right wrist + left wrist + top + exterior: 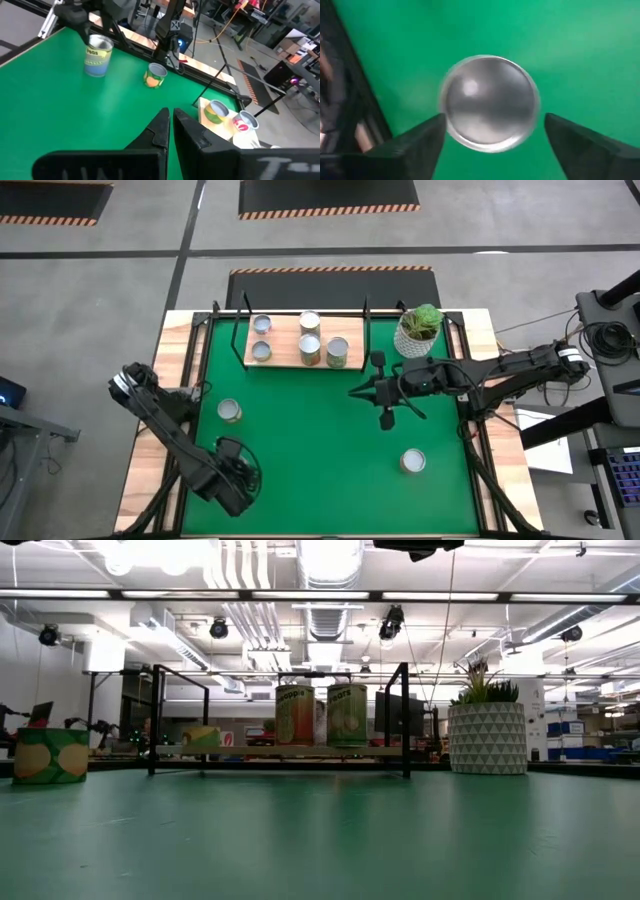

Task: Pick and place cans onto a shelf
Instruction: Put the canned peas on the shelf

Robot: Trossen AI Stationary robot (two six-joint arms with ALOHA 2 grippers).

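The left gripper [492,145] hangs over a can [489,102] at the near-left corner of the green mat [320,440], fingers spread either side of its lid, nothing grasped. A clean pick likely calls for centring the can between the fingers, dropping lower around its sides, then closing. The can shows a shiny round silver top. The right gripper [171,126], clenched and empty, waits mid-mat near the potted plant [417,331]. Five cans already stand on the wooden shelf [285,355]; three others remain on the mat.

Eight cans [311,322], one shelf [285,355], one potted plant [418,332]
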